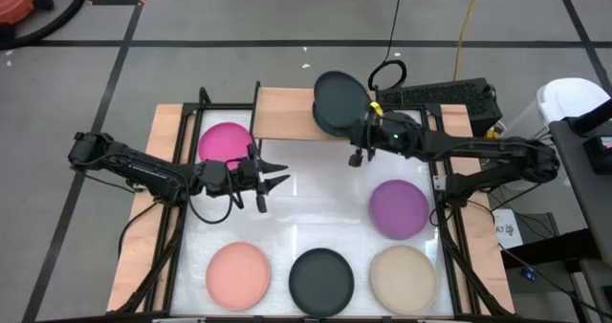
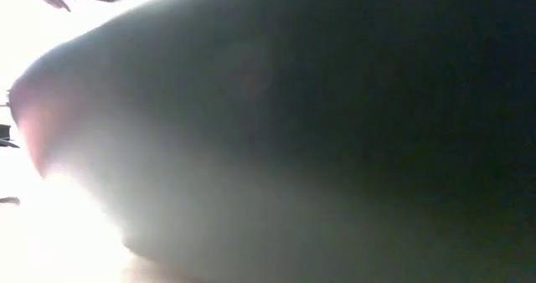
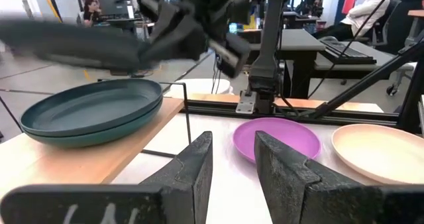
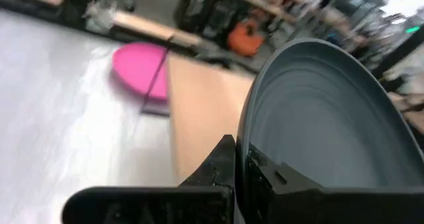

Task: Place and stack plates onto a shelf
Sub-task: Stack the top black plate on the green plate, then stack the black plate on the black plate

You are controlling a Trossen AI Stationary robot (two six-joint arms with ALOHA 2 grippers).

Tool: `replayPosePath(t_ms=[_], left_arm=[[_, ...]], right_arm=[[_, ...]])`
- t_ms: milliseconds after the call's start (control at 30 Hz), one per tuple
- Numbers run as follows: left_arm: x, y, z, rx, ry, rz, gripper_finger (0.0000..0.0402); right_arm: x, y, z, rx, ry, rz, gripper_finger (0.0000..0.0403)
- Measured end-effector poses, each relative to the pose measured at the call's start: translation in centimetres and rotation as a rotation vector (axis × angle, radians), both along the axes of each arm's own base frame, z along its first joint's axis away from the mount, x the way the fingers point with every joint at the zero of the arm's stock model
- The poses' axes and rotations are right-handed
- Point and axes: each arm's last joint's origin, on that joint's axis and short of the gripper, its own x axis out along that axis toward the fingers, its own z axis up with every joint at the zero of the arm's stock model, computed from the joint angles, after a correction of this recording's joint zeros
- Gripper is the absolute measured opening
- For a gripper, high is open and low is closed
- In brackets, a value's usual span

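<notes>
The light-wood shelf point(image 1: 287, 113) stands at the table's far edge. Two dark teal plates point(image 3: 93, 111) lie stacked on its right half. My right gripper point(image 1: 356, 130) is shut on a charcoal plate point(image 1: 337, 98) held above that stack. The charcoal plate point(image 3: 66, 42) shows as a blur in the left wrist view. My left gripper point(image 1: 277, 180) hovers open over the table's middle, near the magenta plate point(image 1: 226, 143). Flat on the table lie the purple point(image 1: 399, 208), salmon point(image 1: 238, 275), black point(image 1: 321, 279) and beige point(image 1: 404, 277) plates. My right gripper pinches the charcoal plate by its rim point(image 4: 246, 151) on the side nearest the table's middle. One finger point(image 4: 218, 164) lies under the plate and the other point(image 4: 268, 174) in its hollow. The fingers come from the near right. The plate is lifted clear above the teal stack.
A dark plate close to the lens fills the low view point(image 2: 293, 132). Black frame bars point(image 1: 182, 161) run along the table's left and right sides. A black keyboard point(image 1: 440, 96) lies beyond the shelf on the right. The shelf's left half point(image 4: 199, 111) is bare wood.
</notes>
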Motion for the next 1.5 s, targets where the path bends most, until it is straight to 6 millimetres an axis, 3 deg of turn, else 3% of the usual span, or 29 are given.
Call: replayPosePath(t_ms=[167, 367, 567, 833, 1133, 1267, 1500], left_arm=[[0.0, 0.0, 0.0, 0.005, 0.006, 0.0, 0.0118], [0.0, 0.0, 0.0, 0.005, 0.007, 0.0, 0.0118], [0.0, 0.0, 0.0, 0.005, 0.007, -0.001, 0.0118], [0.0, 0.0, 0.0, 0.002, 0.006, 0.0, 0.0118], [0.0, 0.0, 0.0, -0.001, 0.005, -0.001, 0.0118], [0.0, -0.1, 0.0, 0.0, 0.005, -0.007, 0.0118], [0.0, -0.3, -0.1, 0.002, 0.007, -0.013, 0.0118]], right_arm=[[1.0, -0.7, -1.9, 0.032, 0.079, -0.002, 0.0001], [1.4, -0.9, -2.7, 0.018, 0.117, -0.051, 0.0019], [1.3, -1.3, -2.7, -0.001, 0.115, -0.158, 0.0043], [1.3, -1.1, -2.6, 0.004, 0.114, -0.156, 0.0081], [1.2, -0.9, -2.5, 0.038, 0.093, -0.167, 0.0158], [0.8, 0.3, -1.9, 0.083, 0.064, -0.134, 0.0175], [-1.2, 4.5, -1.5, 0.273, 0.08, 0.055, 0.0168]])
